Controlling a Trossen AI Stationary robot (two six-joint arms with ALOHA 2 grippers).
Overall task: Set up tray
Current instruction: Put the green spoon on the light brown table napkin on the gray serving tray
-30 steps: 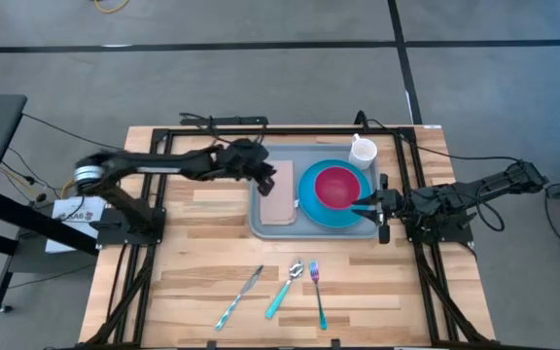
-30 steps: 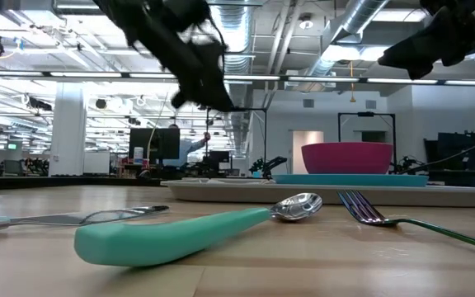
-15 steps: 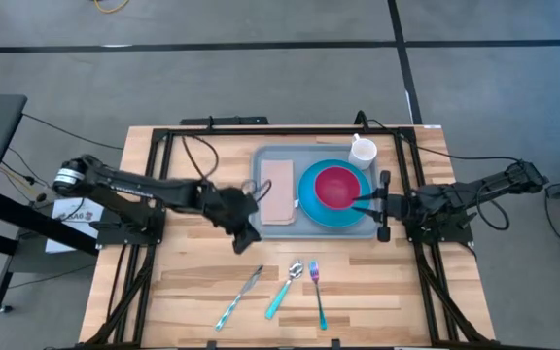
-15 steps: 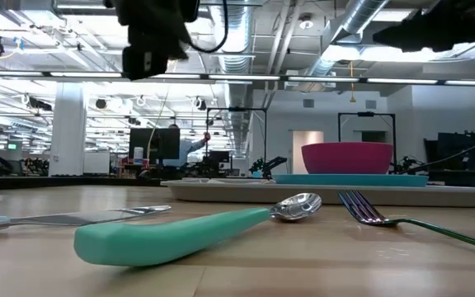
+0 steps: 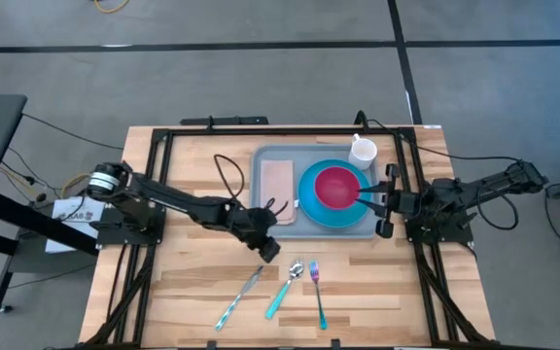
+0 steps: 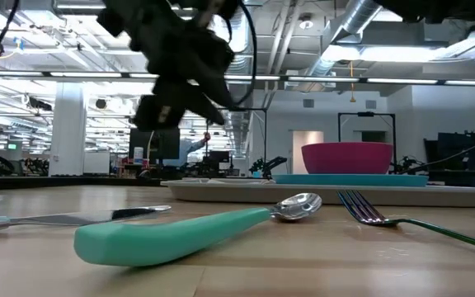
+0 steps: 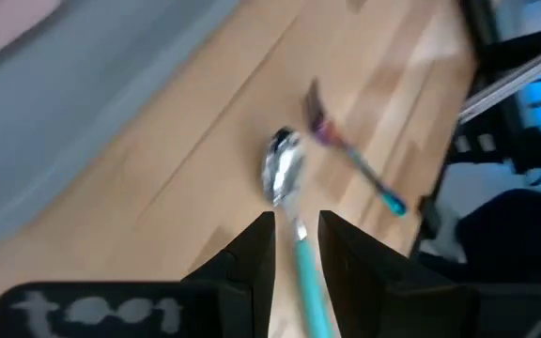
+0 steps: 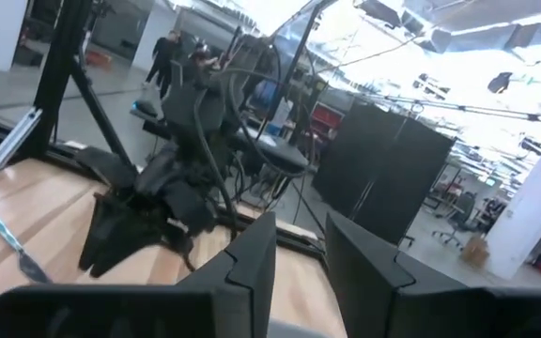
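Observation:
The grey-blue tray point(image 5: 304, 229) lies at the table's far middle. On it are a tan napkin point(image 5: 277, 180), a blue plate point(image 5: 309, 202) with a pink bowl point(image 5: 336, 187), and a white cup point(image 5: 363, 152). A knife point(image 5: 241, 297), a teal-handled spoon point(image 5: 286, 289) and a fork point(image 5: 316, 292) lie flat on the wood near the front edge. My left gripper point(image 5: 268, 248) hangs in the air just off the tray's near left corner, slanting down toward the spoon point(image 7: 283, 169). Its fingers point(image 7: 296, 225) stand slightly apart, nothing between them. My right gripper point(image 5: 385, 199) hovers at the tray's right rim, its fingers point(image 8: 301, 235) slightly apart, nothing between them.
A black frame point(image 5: 222, 122) runs along the table's far and side edges. Bare wood point(image 5: 183, 262) lies left of the cutlery. In the low view the spoon point(image 6: 180, 231) and fork point(image 6: 386, 216) lie in front of the tray point(image 6: 221, 191).
My left gripper has left its place above the napkin, swung toward the table's near edge off the tray, then right toward the spoon, sinking and rolling as it went. My right gripper has risen a little, rolled and tipped upward by the tray's right rim.

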